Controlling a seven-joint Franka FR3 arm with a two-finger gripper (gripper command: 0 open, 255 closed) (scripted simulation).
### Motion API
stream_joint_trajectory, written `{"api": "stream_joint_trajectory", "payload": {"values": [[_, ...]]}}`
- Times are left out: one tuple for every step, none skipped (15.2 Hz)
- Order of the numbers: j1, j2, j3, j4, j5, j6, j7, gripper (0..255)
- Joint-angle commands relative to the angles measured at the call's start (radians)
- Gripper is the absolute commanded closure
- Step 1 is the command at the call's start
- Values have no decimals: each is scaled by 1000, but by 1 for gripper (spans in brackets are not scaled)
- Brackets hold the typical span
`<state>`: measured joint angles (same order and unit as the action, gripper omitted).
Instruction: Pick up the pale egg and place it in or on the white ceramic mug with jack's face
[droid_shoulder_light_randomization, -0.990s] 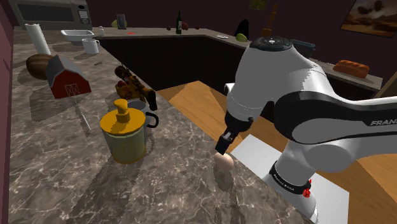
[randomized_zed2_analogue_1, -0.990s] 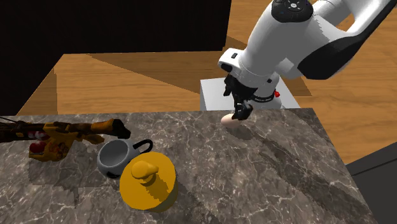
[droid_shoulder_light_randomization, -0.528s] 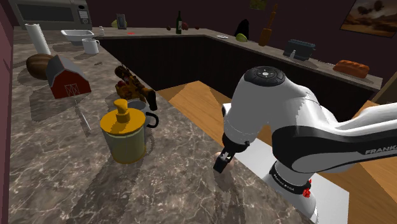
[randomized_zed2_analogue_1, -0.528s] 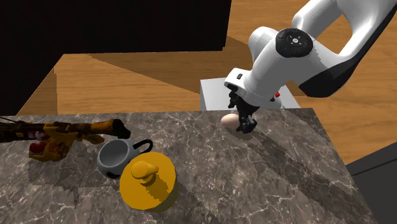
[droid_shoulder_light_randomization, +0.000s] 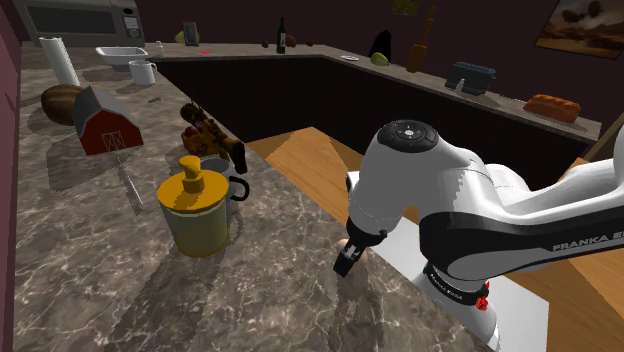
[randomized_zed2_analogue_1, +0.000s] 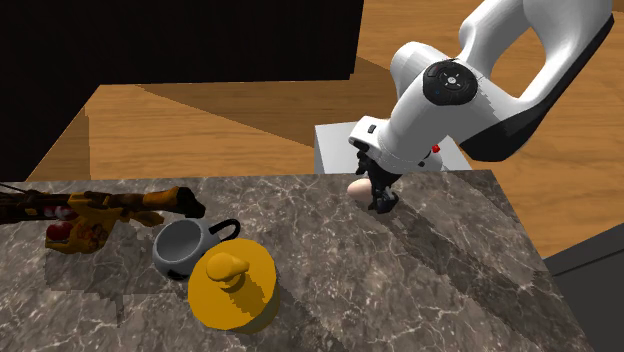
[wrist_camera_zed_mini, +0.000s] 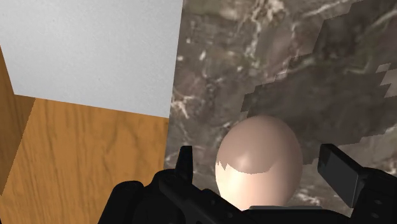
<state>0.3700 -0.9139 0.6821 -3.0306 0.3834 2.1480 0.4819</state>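
Our gripper (randomized_zed2_analogue_1: 383, 202) has dropped to straddle the pale egg (wrist_camera_zed_mini: 257, 159) at the tabletop (randomized_zed2_analogue_1: 400, 290) edge, upper middle of the second exterior view, fingers (wrist_camera_zed_mini: 343, 178) wide and untouching, so we judge closing comes next.

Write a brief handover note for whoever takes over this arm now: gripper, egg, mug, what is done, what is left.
Gripper: open, low over the counter, fingers either side of the egg, not touching it.
Egg: lying near the counter's edge, not gripped.
Mug: upright beside the yellow jar, nothing in it.
Done: gripper lined up on the egg.
Left: close, lift, carry to the mug, set the egg in.
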Motion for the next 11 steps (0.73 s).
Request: {"api": "stream_joint_trajectory", "payload": {"values": [[0, 0, 0, -1, 1, 1, 0, 0], [0, 0, 0, -1, 1, 1, 0, 0], [0, 0, 0, -1, 0, 1, 0, 0], [0, 0, 0, -1, 0, 1, 0, 255], [0, 0, 0, -1, 0, 1, 0, 255], [0, 0, 0, -1, 0, 1, 0, 255], [0, 0, 0, -1, 0, 1, 0, 255], [0, 0, 0, -1, 0, 1, 0, 255], [0, 0, 0, -1, 0, 1, 0, 255], [0, 0, 0, -1, 0, 1, 0, 255], [0, 0, 0, -1, 0, 1, 0, 255]]}}
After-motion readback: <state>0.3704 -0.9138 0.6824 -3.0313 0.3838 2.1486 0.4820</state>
